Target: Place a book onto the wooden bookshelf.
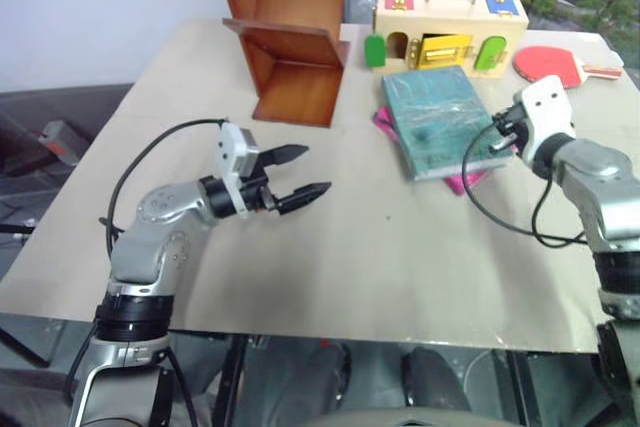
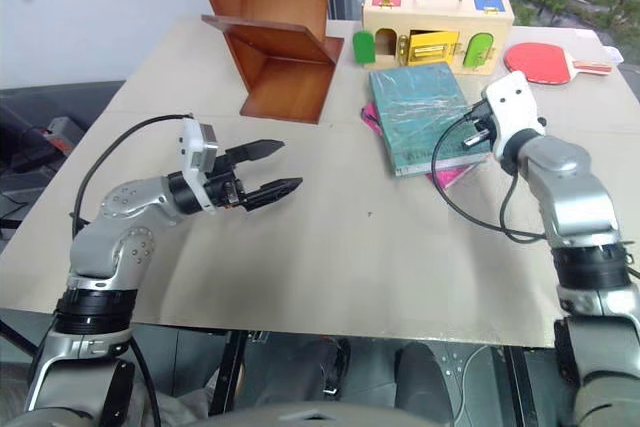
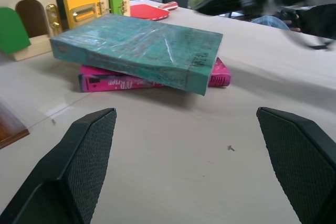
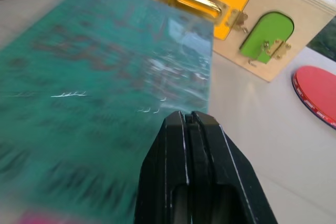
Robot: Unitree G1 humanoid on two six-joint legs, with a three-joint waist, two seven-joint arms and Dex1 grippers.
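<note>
Our right pincer (image 4: 188,129) pressed together over the book (image 1: 437,117), our left pincer (image 1: 305,173) spread apart above the table (image 1: 400,267), teal glossy book with scribbled cover lying on a pink book (image 3: 105,81), spine lettering unreadable, bookshelf (image 1: 290,37) well apart behind

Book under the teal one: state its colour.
Magenta-pink book, with faint lettering along its spine; clearest in the left wrist view.

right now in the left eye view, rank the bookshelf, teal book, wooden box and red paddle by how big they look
1. wooden bookshelf, cut off at the top edge
2. pale wooden box and teal book: look alike, not ranked
3. red paddle, farther away, so its true size is unsure
</note>
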